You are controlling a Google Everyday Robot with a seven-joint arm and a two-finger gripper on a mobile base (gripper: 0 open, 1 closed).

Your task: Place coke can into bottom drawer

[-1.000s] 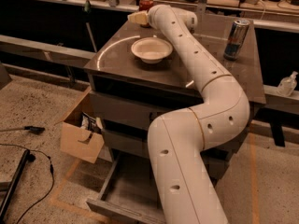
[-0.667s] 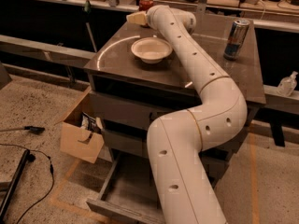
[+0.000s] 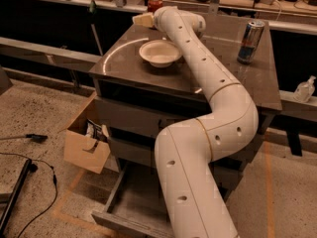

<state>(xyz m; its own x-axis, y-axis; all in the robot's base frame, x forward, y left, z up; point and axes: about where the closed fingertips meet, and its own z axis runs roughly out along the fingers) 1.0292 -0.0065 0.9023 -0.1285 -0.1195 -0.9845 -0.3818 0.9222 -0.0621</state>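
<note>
The coke can (image 3: 155,3) is small and red with a silver top. It stands upright at the far back edge of the cabinet top. My gripper (image 3: 142,20) reaches across the top and sits just in front of the can and slightly to its left, at about its height. The arm hides much of the wrist. The bottom drawer (image 3: 130,205) is pulled open at the foot of the cabinet. Its flat grey inside shows to the left of my arm.
A white bowl (image 3: 160,52) sits on the cabinet top (image 3: 119,58) beside my arm. A taller blue-and-silver can (image 3: 250,34) stands at the right. An open cardboard box (image 3: 86,142) is on the floor at the left. Cables lie on the floor at the far left.
The arm has shifted only slightly. The gripper stays close to the coke can at the back of the cabinet top.
</note>
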